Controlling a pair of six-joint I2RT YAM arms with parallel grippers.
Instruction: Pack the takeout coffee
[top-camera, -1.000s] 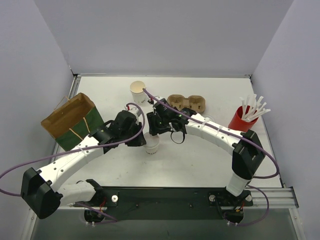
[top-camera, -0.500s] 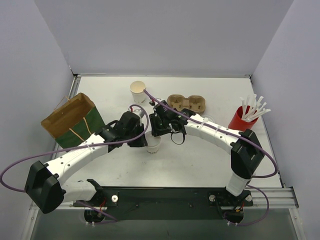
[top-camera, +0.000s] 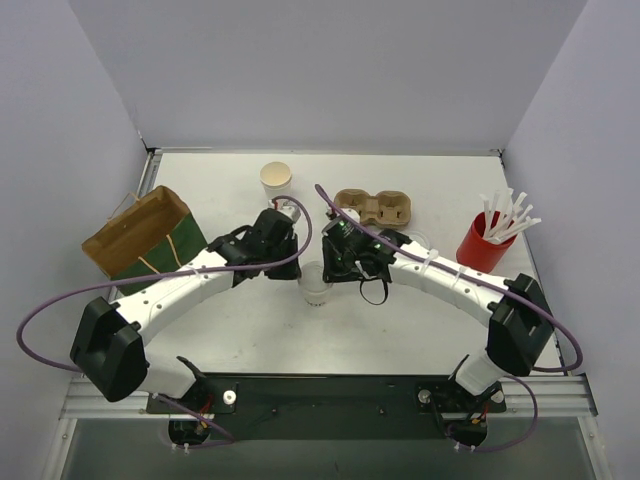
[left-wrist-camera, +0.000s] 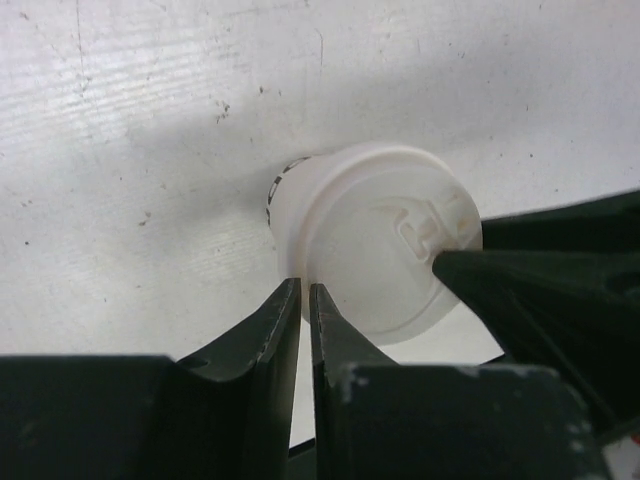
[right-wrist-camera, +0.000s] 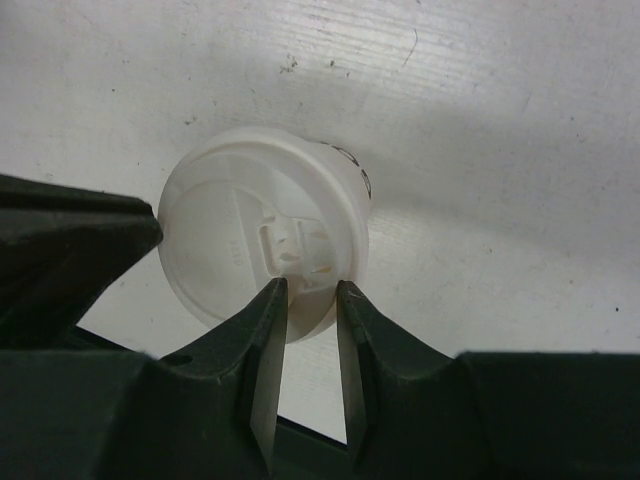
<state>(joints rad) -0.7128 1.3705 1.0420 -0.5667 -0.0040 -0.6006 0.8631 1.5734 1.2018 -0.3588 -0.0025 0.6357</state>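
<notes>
Under pale, bare walls (top-camera: 330, 70) on three sides sits a white table (top-camera: 420, 325), its top faintly scuffed and speckled where the wrist views catch it up close. About the middle of the table stands the takeout coffee (top-camera: 316, 285), a small white paper cup, upright, capped by a round, smooth plastic lid (right-wrist-camera: 235, 235) with a raised sip tab. The left gripper (left-wrist-camera: 305, 288) has its black fingers nearly together, only a slit between them, tips at the lid's rim. The right gripper (right-wrist-camera: 310, 287) straddles the opposite rim with a narrow gap. Whether either truly pinches the lid I cannot tell. By the left edge sits a paper bag (top-camera: 140, 240), brown within, green outside, mouth open. Near the far edge stand an open paper cup (top-camera: 276, 178) and a brown moulded cardboard carrier (top-camera: 375, 207). By the right edge is a red cup (top-camera: 478, 248) of white straws (top-camera: 508, 212). Only the overhead view shows these, while it and the wrist views all show dark print on the coffee's side
</notes>
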